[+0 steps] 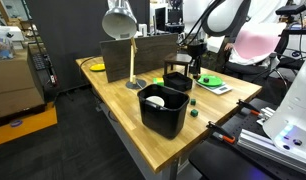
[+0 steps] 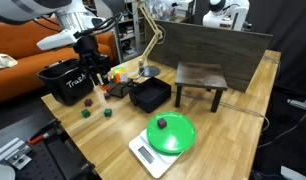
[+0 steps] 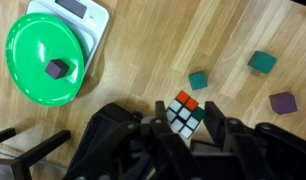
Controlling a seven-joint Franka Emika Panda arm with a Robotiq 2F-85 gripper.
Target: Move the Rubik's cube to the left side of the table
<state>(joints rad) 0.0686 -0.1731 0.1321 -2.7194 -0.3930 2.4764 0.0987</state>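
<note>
- While the end effector (image 3: 186, 128) is straddling the Rubik's cube (image 3: 185, 112) at the lower middle of the wrist view, the step in hand is probably the carry.
- Doing it well is meaning keeping the fingers square to the cube's flat faces, holding firmly, and staying clear of the teal block (image 3: 198, 80) just above it.
- The end effector is standing partly spread, with one finger hard by each side of the cube; whether the pads are already pressing it, I cannot tell.
- The cube is appearing with the worktop (image 3: 173, 40) in view around it, to the lower right of the green bowl (image 3: 33, 50).
</note>
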